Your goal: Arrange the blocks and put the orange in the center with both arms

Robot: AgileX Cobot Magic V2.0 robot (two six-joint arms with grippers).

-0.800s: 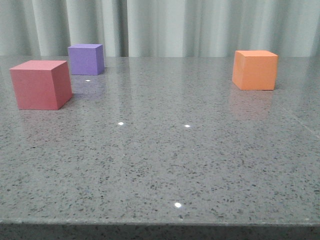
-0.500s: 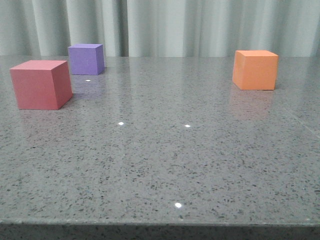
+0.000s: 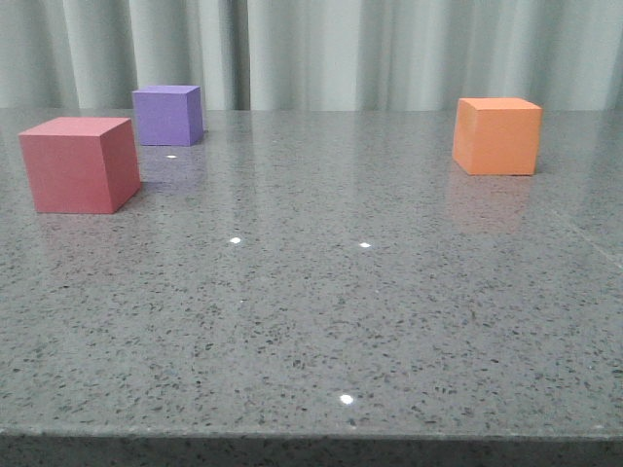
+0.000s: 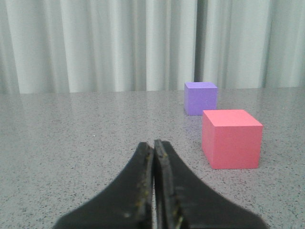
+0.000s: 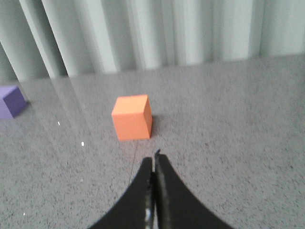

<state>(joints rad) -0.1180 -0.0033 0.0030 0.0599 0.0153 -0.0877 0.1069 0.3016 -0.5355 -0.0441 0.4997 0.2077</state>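
Observation:
The pink-red cube (image 3: 78, 163) sits at the left of the grey table, with the purple cube (image 3: 167, 115) behind it. The orange cube (image 3: 496, 135) sits at the far right. No gripper shows in the front view. In the left wrist view my left gripper (image 4: 153, 144) is shut and empty, short of the pink-red cube (image 4: 231, 138) and the purple cube (image 4: 200, 98). In the right wrist view my right gripper (image 5: 154, 159) is shut and empty, a little short of the orange cube (image 5: 133, 117); the purple cube (image 5: 10, 101) shows at the edge.
The speckled grey table (image 3: 321, 311) ends at a front edge near the camera. A pale pleated curtain (image 3: 321, 49) hangs behind the table's far edge. A thin seam line (image 3: 584, 238) crosses the table at the right.

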